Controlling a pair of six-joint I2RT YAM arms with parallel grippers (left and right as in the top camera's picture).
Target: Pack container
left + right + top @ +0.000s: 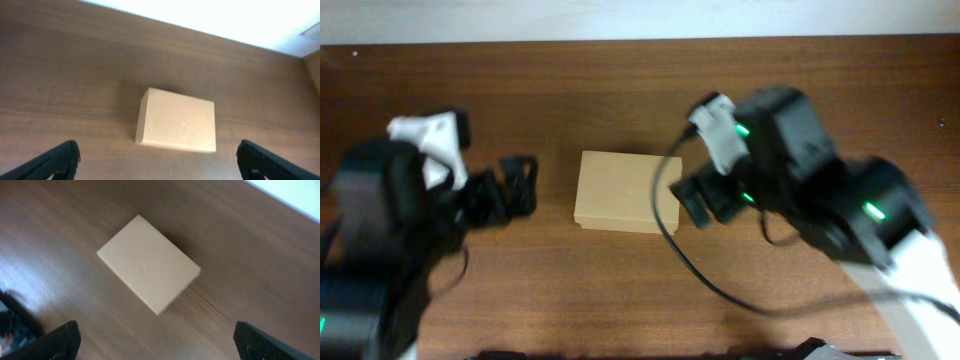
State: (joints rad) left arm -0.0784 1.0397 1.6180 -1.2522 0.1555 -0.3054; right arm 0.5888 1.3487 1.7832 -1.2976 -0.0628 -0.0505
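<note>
The container (625, 191) is a plain tan cardboard box with its lid closed, lying flat in the middle of the wooden table. It also shows in the left wrist view (177, 120) and in the right wrist view (148, 262). My left gripper (510, 188) is open and empty, to the left of the box and apart from it; its fingers spread wide in the left wrist view (157, 160). My right gripper (705, 200) is open and empty just right of the box, above the table, fingers wide apart in the right wrist view (155, 342). No markers are in view.
The brown wooden table (620, 290) runs to a white wall along the far edge (620, 20). A black cable (690, 270) from the right arm loops over the table in front of the box. The left arm's dark body (370, 260) fills the near left.
</note>
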